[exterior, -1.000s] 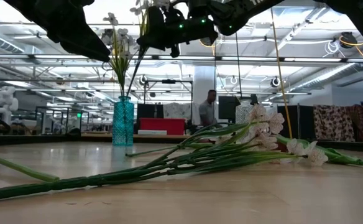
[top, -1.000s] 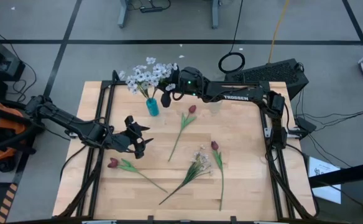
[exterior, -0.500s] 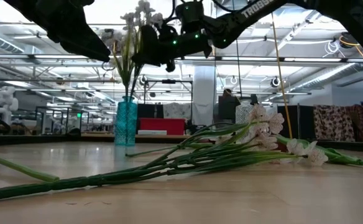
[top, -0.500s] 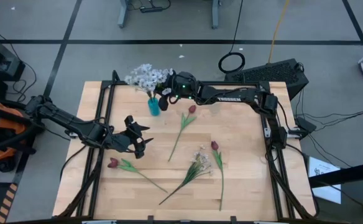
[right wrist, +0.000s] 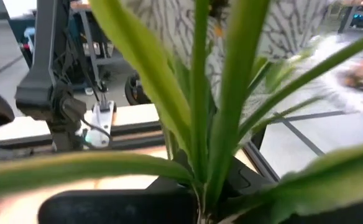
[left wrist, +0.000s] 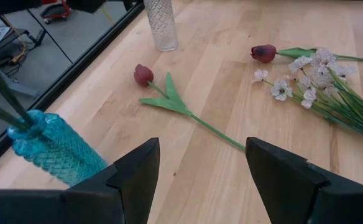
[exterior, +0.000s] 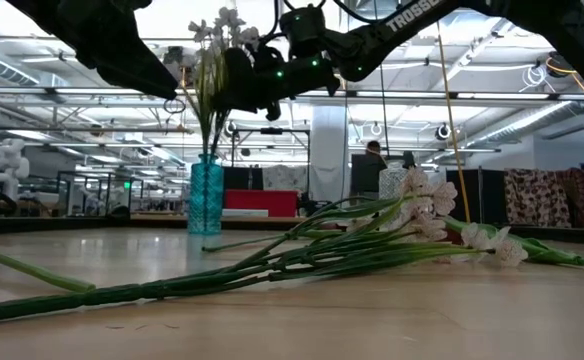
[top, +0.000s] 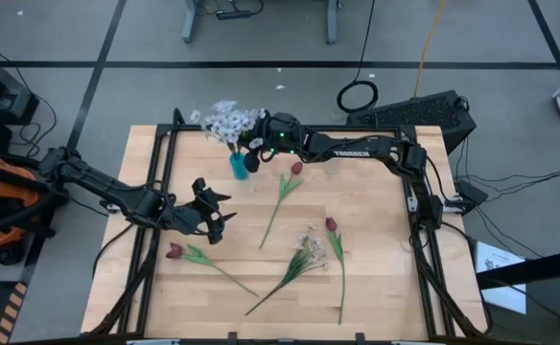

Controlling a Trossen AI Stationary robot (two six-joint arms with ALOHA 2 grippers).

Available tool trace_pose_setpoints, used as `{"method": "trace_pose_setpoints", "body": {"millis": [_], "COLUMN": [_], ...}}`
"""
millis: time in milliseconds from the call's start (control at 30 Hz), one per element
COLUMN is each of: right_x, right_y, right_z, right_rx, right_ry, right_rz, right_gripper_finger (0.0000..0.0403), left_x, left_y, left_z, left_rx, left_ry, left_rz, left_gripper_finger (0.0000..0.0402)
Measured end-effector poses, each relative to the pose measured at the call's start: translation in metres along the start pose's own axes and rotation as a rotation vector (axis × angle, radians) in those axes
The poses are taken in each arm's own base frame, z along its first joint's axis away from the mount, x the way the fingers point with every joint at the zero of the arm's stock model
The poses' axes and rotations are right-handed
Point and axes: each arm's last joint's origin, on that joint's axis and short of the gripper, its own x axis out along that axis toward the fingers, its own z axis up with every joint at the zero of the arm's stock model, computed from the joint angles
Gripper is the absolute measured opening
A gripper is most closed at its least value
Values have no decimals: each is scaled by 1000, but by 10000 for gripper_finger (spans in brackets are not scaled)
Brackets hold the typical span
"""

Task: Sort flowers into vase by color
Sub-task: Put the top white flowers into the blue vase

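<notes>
A spray of white blossoms (top: 225,119) stands in the teal vase (top: 236,165), which sits near the far left corner of the table (top: 385,287). The right gripper (top: 251,153) is pressed together on the green stems of this spray, just beside and above the vase mouth; in the right wrist view the stems (right wrist: 222,93) run straight up from between its dark fingers.

The left gripper (top: 213,218) hovers above the left-centre of the table with its jaws spread and nothing between them, well apart from the vase.

Four flowers lie flat on the wood. One dark red tulip (top: 295,169) lies just right of the vase, its stem running toward the table centre. A second tulip (top: 174,251) lies near the left gripper. A third tulip (top: 331,224) and a loose white spray (top: 309,244) lie side by side in the right-centre. A clear glass vase (left wrist: 160,23) stands near the far edge.
</notes>
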Motion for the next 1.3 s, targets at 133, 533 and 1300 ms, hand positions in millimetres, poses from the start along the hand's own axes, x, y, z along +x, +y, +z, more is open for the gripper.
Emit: {"method": "trace_pose_setpoints", "body": {"millis": [133, 533, 1300], "right_x": [0, 0, -2], "right_y": [-1, -1, -6], "right_z": [-2, -2, -13], "right_rx": [-10, -8, 25], "right_ry": [16, 19, 136], "right_rz": [-1, -2, -14], "right_gripper_finger": [4, 27, 122], "left_x": [0, 0, 0], "left_y": [0, 0, 0], "left_z": [0, 0, 0], "left_rx": [0, -2, -4], "left_ry": [0, 0, 0], "left_rz": [0, 0, 0], "left_gripper_finger": [246, 246, 246]}}
